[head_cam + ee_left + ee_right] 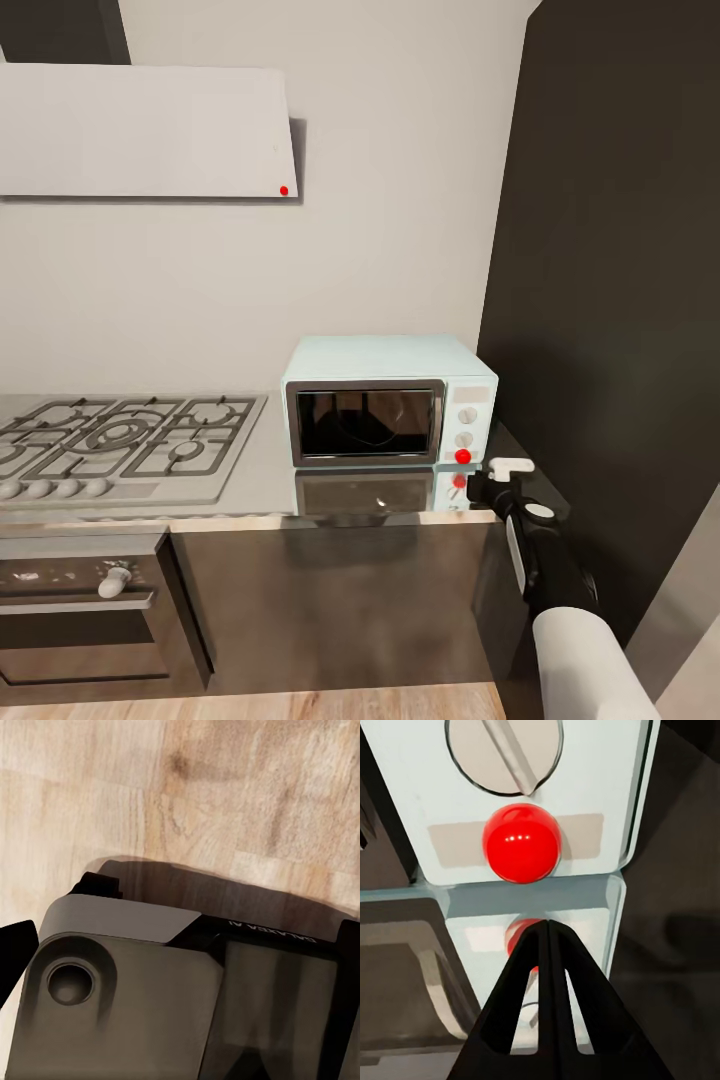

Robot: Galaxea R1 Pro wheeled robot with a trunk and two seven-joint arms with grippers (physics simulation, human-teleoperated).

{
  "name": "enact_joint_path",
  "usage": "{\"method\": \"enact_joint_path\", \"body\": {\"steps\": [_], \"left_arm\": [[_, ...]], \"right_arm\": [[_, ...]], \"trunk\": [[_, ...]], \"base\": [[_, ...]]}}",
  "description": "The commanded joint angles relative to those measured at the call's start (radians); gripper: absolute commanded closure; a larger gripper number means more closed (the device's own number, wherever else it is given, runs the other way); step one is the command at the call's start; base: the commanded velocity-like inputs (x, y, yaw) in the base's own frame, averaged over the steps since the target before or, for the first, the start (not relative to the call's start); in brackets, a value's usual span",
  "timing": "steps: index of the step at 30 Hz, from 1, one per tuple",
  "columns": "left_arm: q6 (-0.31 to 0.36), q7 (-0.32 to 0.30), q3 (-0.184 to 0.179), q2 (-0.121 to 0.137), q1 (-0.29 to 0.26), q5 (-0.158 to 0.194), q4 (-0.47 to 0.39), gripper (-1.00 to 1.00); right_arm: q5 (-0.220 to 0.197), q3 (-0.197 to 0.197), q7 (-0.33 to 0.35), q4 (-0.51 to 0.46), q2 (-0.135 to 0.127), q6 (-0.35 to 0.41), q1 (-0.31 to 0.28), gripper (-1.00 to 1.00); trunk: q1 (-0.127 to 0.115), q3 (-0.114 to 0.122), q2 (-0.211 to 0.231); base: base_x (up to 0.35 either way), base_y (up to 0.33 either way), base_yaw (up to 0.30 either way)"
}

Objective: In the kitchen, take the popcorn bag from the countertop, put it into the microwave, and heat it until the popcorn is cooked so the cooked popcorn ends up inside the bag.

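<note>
The mint-blue microwave (pixel 390 400) stands on the glossy grey countertop (pixel 262 482), its dark glass door closed. On its white panel (pixel 592 765) the round light (pixel 462 456) glows red (pixel 521 842) below a knob (pixel 502 750). My right gripper (pixel 480 484) is shut and empty, its black fingertips (pixel 547 934) pressed together just in front of and below that light, over its reflection in the counter. The left gripper's dark fingers (pixel 16 960) sit spread at the edges of the left wrist view, holding nothing. The popcorn bag and popcorn are out of view; nothing is discernible behind the dark glass.
A grey gas hob (pixel 120 440) lies left of the microwave, with a dark built-in oven (pixel 80 600) under it and a white hood (pixel 140 130) above. A tall dark cabinet (pixel 610 300) walls off the right. My own base (pixel 150 997) is over the wooden floor (pixel 225 795).
</note>
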Motion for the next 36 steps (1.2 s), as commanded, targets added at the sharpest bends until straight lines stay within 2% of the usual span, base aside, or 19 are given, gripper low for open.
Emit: {"method": "enact_joint_path", "body": {"steps": [1,7,13,19,36], "left_arm": [[-0.002,0.004,-0.009,0.000,0.000,0.006,0.000,-1.00],[-0.002,0.004,-0.009,0.000,0.000,0.006,0.000,-1.00],[-0.002,0.004,-0.010,0.001,0.000,0.006,0.000,-1.00],[-0.002,0.004,-0.010,0.001,0.000,0.006,0.000,-1.00],[-0.002,0.004,-0.009,0.001,0.000,0.006,0.000,-1.00]], "right_arm": [[0.011,-0.005,0.009,-0.002,0.002,0.003,-0.001,1.00],[0.011,-0.004,0.008,-0.002,0.002,0.003,-0.001,1.00],[0.008,-0.005,0.007,-0.001,0.000,0.003,-0.001,1.00],[0.014,-0.002,0.005,0.042,0.000,0.001,-0.001,1.00],[0.015,-0.002,0.005,0.046,0.000,0.001,-0.001,1.00]], "trunk": [[0.000,-0.001,-0.001],[0.000,-0.001,-0.001],[0.000,-0.001,-0.001],[0.000,-0.001,-0.001],[0.000,-0.001,-0.001]], "base": [[0.000,0.000,0.000],[0.034,0.000,0.000],[0.135,0.000,0.000],[0.143,0.000,0.000],[0.138,0.000,0.000]]}}
